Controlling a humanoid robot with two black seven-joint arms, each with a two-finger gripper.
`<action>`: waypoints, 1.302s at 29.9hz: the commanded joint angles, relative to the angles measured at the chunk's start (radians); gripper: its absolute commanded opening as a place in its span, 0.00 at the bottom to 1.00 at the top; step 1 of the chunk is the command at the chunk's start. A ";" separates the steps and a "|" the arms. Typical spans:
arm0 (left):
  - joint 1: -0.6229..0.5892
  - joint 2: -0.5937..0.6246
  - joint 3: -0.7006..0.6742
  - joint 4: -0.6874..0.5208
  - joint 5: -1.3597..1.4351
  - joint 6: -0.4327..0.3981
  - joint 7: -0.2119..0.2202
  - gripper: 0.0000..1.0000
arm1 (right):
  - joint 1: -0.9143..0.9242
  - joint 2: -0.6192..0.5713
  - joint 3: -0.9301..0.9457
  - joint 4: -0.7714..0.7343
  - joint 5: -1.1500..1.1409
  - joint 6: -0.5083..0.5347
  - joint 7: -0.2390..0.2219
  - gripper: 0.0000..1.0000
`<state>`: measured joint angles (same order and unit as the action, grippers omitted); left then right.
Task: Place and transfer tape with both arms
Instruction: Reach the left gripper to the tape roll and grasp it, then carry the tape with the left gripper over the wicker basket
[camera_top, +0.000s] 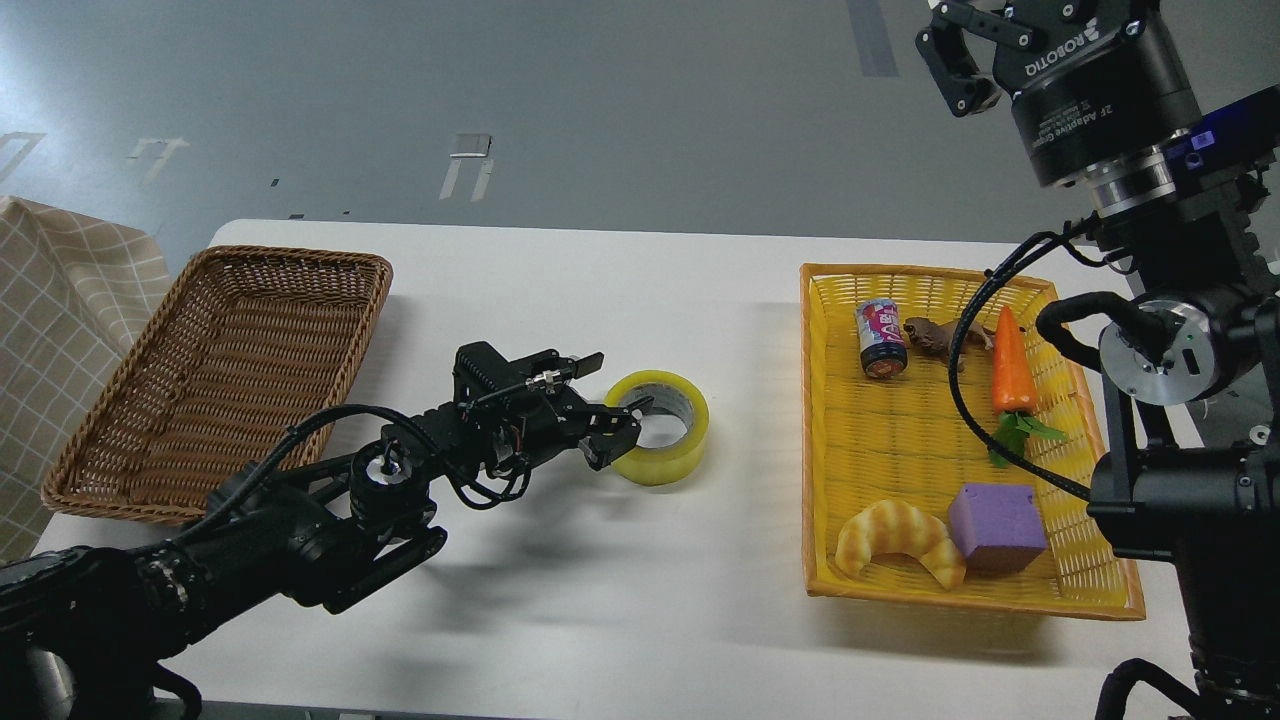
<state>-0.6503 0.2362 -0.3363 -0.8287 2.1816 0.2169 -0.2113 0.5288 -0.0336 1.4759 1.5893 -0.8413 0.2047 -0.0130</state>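
Observation:
The tape (668, 450), a yellow translucent roll with a pale core, lies flat in the middle of the white table (620, 580). My left gripper (612, 396) is low at the roll's left side. Its fingers are apart: one finger (588, 362) sits behind the roll's left edge, and the other lies over the roll's left wall, its tip at the core hole. I cannot tell if the fingers press on the wall. My right gripper (970, 45) is raised high at the top right, far from the tape. It is partly cut off by the frame edge and holds nothing visible.
A brown wicker basket (150, 440) stands at the left. A yellow basket (815, 440) at the right holds a can, a small brown toy, a carrot, a croissant and a purple block. Checked cloth lies at the far left edge.

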 joint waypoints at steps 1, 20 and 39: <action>-0.025 -0.001 0.034 0.011 0.000 -0.004 -0.011 0.32 | -0.001 -0.005 -0.005 0.000 -0.004 0.007 -0.015 1.00; -0.028 -0.023 0.046 0.023 -0.002 -0.031 -0.022 0.00 | -0.044 -0.014 -0.002 0.003 -0.007 0.007 -0.018 1.00; -0.230 0.150 0.039 -0.030 -0.243 -0.016 -0.039 0.00 | -0.053 -0.005 -0.002 0.004 -0.007 0.007 -0.016 1.00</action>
<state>-0.8507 0.3425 -0.2997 -0.8584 1.9853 0.2002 -0.2381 0.4806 -0.0411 1.4743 1.5924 -0.8483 0.2102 -0.0293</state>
